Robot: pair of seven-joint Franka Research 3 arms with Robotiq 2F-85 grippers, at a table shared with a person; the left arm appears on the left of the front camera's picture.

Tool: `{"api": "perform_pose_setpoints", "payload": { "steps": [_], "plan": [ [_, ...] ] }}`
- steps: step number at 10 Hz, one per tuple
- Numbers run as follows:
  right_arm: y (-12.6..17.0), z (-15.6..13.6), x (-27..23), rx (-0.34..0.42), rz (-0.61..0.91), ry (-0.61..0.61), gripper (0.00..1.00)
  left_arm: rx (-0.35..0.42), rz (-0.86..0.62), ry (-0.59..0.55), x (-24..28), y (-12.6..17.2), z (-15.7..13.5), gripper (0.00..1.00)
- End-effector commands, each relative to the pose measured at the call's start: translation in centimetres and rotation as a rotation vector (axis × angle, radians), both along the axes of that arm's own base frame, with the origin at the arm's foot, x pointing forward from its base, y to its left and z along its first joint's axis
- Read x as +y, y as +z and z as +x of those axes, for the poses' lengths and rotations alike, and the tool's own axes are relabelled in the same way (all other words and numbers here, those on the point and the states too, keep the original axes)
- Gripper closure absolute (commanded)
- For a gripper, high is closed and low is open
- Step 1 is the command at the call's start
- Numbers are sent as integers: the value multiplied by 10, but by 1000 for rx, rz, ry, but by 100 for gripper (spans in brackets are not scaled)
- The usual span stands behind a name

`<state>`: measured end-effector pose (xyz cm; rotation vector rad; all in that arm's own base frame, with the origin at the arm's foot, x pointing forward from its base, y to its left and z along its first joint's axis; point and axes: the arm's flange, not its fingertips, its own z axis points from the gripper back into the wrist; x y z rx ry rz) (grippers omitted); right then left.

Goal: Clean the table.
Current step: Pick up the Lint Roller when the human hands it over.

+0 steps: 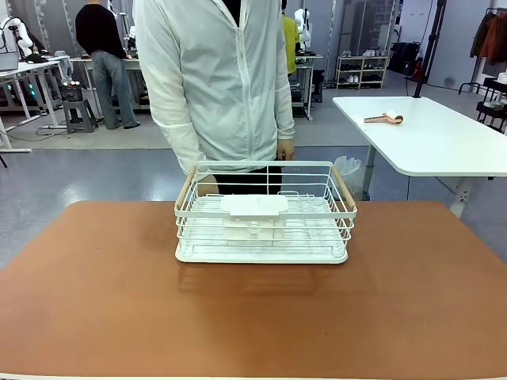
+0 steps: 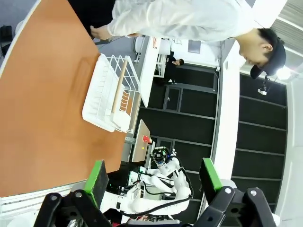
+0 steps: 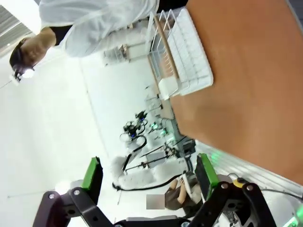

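A smooth, matte terracotta counter (image 1: 95, 301) with a thin pale edge spans the foreground of the front view, running from the robot's side across to a person (image 1: 214, 79) in a white zip-front jacket who stands at its far edge. Near that far edge, about midway across, sits a white wire dish rack (image 1: 265, 214). It is rectangular with rounded corners, and its thin metal bars rise from a solid white base tray (image 1: 261, 255). Pale wooden handles (image 1: 185, 188) slant along its two short ends, and a white plastic holder hangs on its near long side. The person's hand (image 1: 285, 149) hangs just behind the rack's back rail; whether it touches cannot be told.

In the left wrist view, the left claw (image 2: 154, 178) is raised off the counter, its black fingers and green pads spread wide apart with nothing between them. In the right wrist view, the right claw (image 3: 147, 172) is likewise spread wide, gripping nothing. Beyond the counter to the right, a white counter (image 1: 428, 134) with a glossy top carries a small pinkish-brown tool (image 1: 384, 119).
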<state>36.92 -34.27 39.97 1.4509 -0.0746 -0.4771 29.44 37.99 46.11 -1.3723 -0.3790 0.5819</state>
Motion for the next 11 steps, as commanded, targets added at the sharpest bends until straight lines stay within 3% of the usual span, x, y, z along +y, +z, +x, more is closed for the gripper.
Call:
{"api": "perform_pose_setpoints", "payload": {
  "steps": [1, 3, 5, 6, 11],
  "plan": [
    [0, 3, -18, -38, 5, 45, 0, -5, -14, -7, 3, 13, 5, 0],
    [-3, 4, -30, -94, 45, 123, 0, -7, -12, -14, 1, 15, 7, 0],
    [-9, 9, -25, -64, 24, 126, 0, -11, -56, -2, -3, 12, 9, 0],
    [-2, 5, -23, -51, 44, 88, 0, 0, 12, -19, -3, 6, 10, 0],
    [-2, 5, -23, -51, 44, 88, 0, 0, 12, -19, -3, 6, 10, 0]
  ]
}}
